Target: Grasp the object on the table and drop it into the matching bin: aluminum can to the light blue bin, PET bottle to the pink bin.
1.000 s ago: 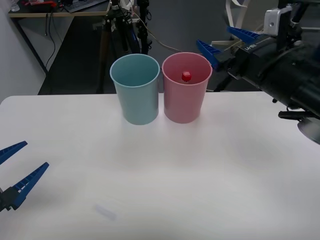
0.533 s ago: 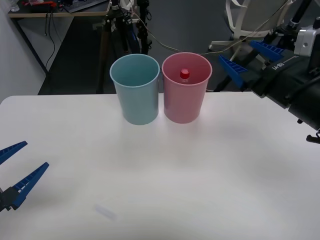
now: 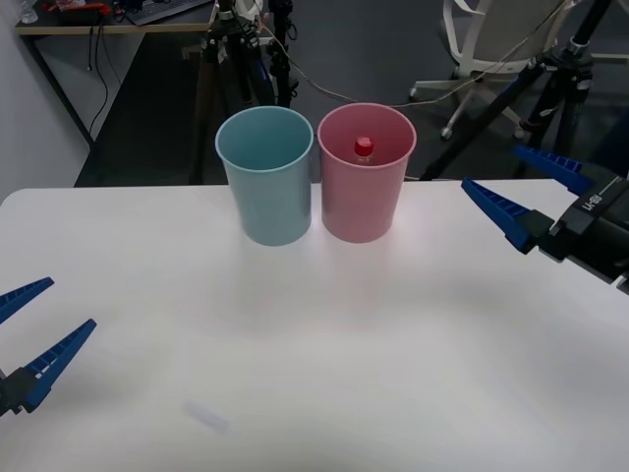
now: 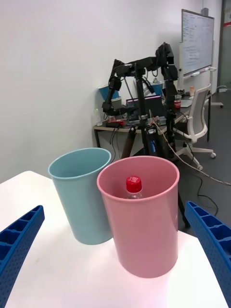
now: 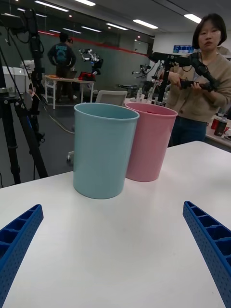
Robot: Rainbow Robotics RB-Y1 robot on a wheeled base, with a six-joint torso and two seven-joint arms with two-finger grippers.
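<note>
The PET bottle (image 3: 364,148) stands inside the pink bin (image 3: 362,197); its red cap (image 4: 134,184) shows inside the rim in the right wrist view. The light blue bin (image 3: 266,192) stands beside the pink one, on its left in the front view. My right gripper (image 3: 526,192) hangs open over the table's right side, well clear of the bins, holding nothing. My left gripper (image 3: 34,329) rests open at the front left edge of the white table (image 3: 314,334). Both bins, the pink bin (image 5: 147,142) and the light blue bin (image 5: 102,150), also appear in the left wrist view.
Tripods, cables and an office chair (image 3: 491,39) stand on the dark floor behind the table. A desk (image 3: 108,20) is at the back left. The tabletop in front of the bins is bare white.
My right arm has pulled back from above the pink bin, moving right and down toward the table's right side with its fingers open. The bottle has settled in the pink bin.
</note>
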